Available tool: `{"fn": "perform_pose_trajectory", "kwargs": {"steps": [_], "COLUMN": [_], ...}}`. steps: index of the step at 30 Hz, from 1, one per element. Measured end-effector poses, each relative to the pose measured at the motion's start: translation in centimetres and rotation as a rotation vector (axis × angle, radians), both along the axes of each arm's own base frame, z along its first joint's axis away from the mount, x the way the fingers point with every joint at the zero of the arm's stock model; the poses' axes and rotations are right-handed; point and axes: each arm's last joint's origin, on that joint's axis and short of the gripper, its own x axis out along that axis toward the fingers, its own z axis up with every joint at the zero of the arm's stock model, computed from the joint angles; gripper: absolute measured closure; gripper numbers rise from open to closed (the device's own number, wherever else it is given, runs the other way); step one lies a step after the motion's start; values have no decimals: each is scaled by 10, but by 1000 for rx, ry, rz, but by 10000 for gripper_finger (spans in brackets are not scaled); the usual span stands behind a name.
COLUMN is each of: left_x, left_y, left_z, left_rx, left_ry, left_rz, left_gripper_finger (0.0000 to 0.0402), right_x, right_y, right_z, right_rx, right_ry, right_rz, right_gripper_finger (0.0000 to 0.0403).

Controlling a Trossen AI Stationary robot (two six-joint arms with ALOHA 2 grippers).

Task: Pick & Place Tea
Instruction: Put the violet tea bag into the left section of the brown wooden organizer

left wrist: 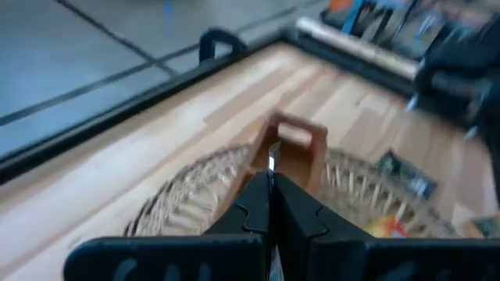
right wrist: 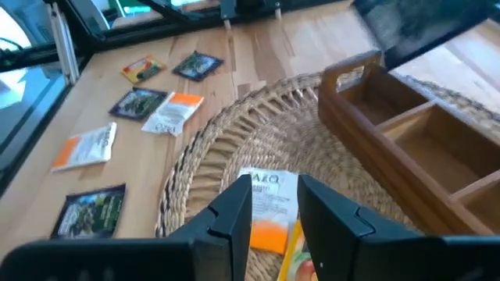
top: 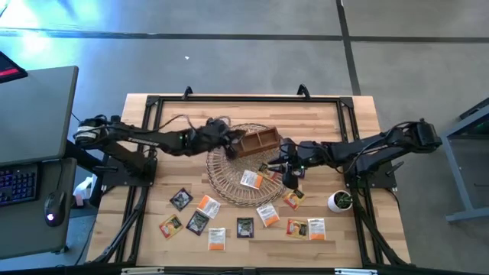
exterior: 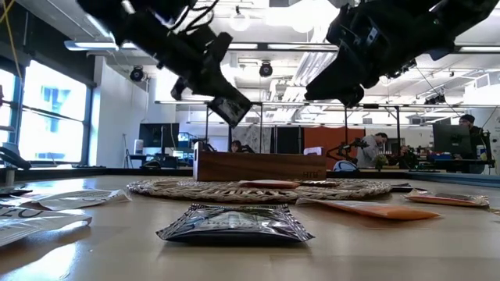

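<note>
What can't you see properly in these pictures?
- Left pincer: shut on a thin edge; the left wrist view is too blurred to show which tea bag.
- Wooden tray: its compartments are hidden by its front wall in the low view.
- Black tea bag: label too small to read.

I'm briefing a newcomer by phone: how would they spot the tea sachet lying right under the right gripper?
Start at the round wicker basket in the middle of the table, with the wooden tray on its far side. Below the open right gripper a white-and-orange sachet lies on the weave. Unlike most of the other sachets, which lie on bare wood, it rests on the wicker.
</note>
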Motion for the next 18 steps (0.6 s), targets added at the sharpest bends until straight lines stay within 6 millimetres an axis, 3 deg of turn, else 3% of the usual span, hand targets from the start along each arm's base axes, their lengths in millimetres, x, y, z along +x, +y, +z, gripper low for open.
{"fn": "perform_pose_trajectory", "kwargs": {"steps": [4, 11, 14, 18], "left_x": [-28, -61, -63, -56], "left_y": [10, 4, 3, 4], "left_z": [4, -32, -46, -50], "left_rx": [7, 32, 30, 28], "left_ry": [-134, -314, -317, -307], "left_rz": [-5, -86, -99, -98], "left_gripper_finger": [401, 401, 401, 401], "right_x": [0, -1, -1, 0], "right_y": [0, 0, 0, -1], "right_z": [-1, -2, -1, 0], "right_rx": [-3, -24, -30, -30], "right_ry": [9, 17, 14, 3], "right_rz": [3, 12, 7, 4], "right_gripper_finger": [303, 304, 304, 304]}}
